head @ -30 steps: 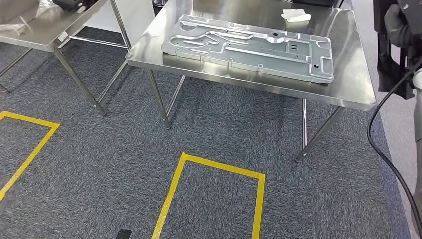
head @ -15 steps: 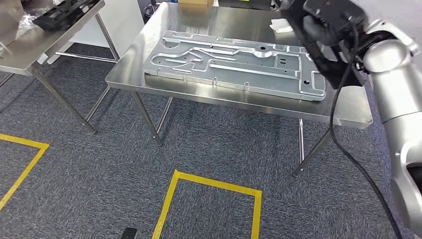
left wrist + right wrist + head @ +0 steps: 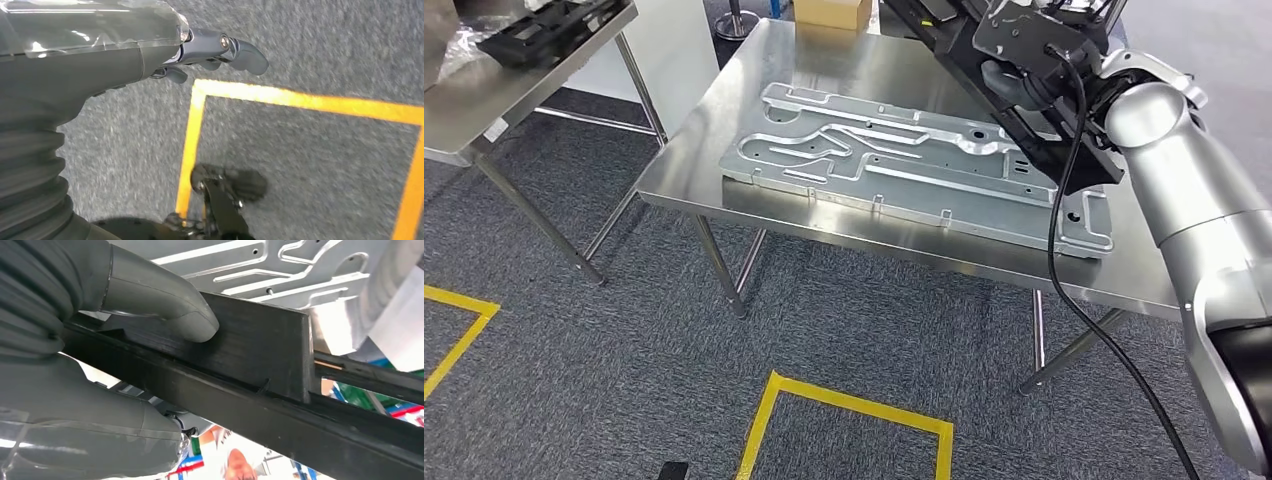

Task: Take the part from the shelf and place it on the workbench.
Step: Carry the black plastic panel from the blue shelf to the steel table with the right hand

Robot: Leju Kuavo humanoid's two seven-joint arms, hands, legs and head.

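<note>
My right hand (image 3: 1027, 45) grips a long black plastic part (image 3: 954, 52) and holds it slanted above the far right of the steel workbench (image 3: 844, 62). Up close in the right wrist view, the grey thumb (image 3: 160, 295) presses on the black part (image 3: 260, 347), with the fingers wrapped under it. A large stamped metal plate (image 3: 904, 160) lies flat on the workbench beneath the part. My left hand (image 3: 210, 47) hangs over the carpet with nothing in it, its fingers loosely apart.
A cardboard box (image 3: 829, 12) stands at the workbench's far edge. A second steel table (image 3: 514, 85) at the left carries black parts (image 3: 534, 30). Yellow tape (image 3: 844, 405) marks a box on the carpet. A black cable (image 3: 1074, 300) hangs from my right arm. A person (image 3: 235, 460) is beyond the part.
The view has shifted, so the workbench sits lower in the picture. My right arm has swung in from the right edge, carrying the black part over the plate.
</note>
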